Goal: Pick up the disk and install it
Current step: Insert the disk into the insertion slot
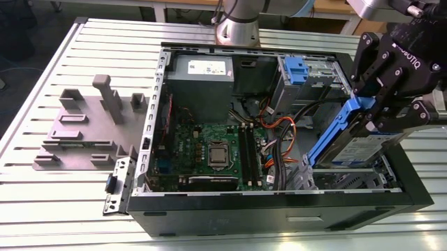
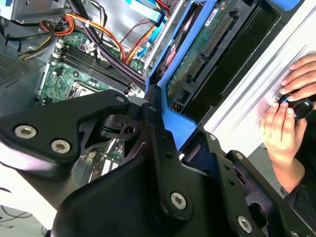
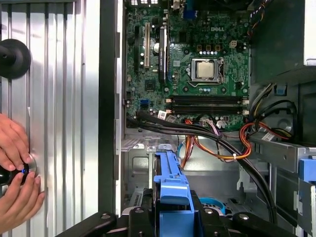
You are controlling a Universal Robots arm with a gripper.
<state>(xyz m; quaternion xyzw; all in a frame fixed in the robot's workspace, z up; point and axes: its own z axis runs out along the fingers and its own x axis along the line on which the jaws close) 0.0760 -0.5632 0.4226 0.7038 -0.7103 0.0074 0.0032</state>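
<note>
Holding disk over case on slatted table.

Your gripper is clamping the disk by its blue carrier frame, green circuit side showing, near the motherboard — while a person's hand is touching a black knob on the ribbed table.

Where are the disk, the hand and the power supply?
disk (image 1: pixel 357 150), exterior view, on its white-and-blue label.
hand (image 1: pixel 390 117), exterior view, midway between its fingertips, shut on the disk.
power supply (image 1: pixel 199 90), exterior view, on the grey face below its white sticker.
</note>
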